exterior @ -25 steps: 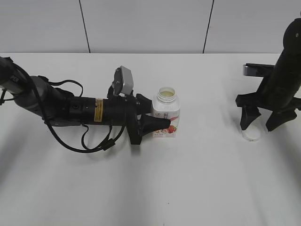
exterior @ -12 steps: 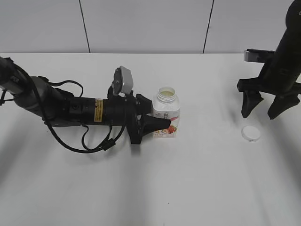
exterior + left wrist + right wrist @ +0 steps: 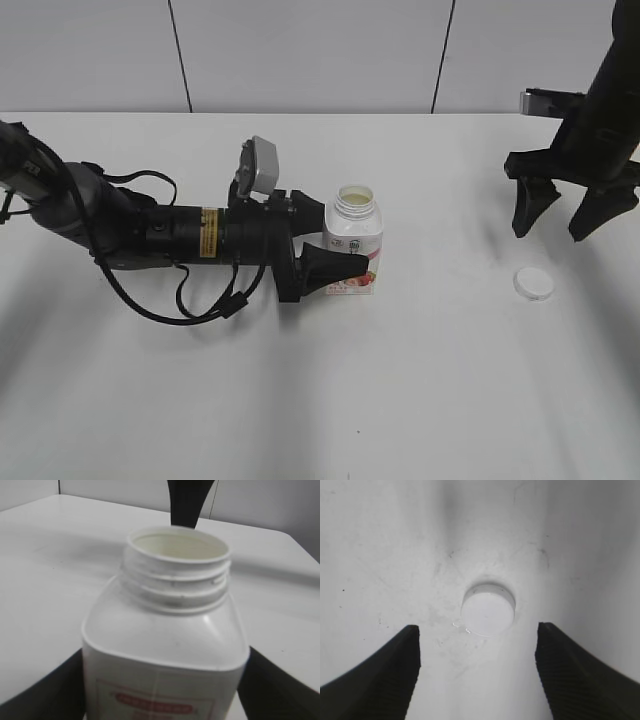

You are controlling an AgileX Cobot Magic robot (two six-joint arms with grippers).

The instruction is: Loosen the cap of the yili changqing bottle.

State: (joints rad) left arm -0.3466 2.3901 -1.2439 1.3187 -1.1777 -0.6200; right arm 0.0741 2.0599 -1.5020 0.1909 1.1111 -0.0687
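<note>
The small white squarish plastic yili changqing bottle (image 3: 354,243), with sloped shoulders and a pink-red fruit label, stands upright near the middle of the white table (image 3: 330,400), somewhat toward its far edge. Its wide threaded neck is bare and the mouth is open. The left gripper (image 3: 345,250) lies nearly level along the table, one black finger on each side of the bottle body at label height; the left wrist view shows dark fingers (image 3: 47,690) flanking both lower sides of the bottle, but whether they press the walls or stand just clear cannot be told. This sideways placement is judged to serve as a brace that stops the bottle from turning or tipping while the closure is worked. The small round white plastic screw cap (image 3: 533,284), flat-topped with a ribbed rim, rests flat on the table toward the right edge, well apart from the bottle. The right gripper (image 3: 560,215) hangs above and just behind the cap with its jaws spread wide and nothing between them; the right wrist view looks straight down on the cap between the two fingertips (image 3: 385,670). The cap is therefore fully off, beyond mere loosening. The table is matte white, faintly scuffed, with small droplets beside the cap. Pale wall panels (image 3: 300,55) with dark vertical seams stand behind the far edge.
</note>
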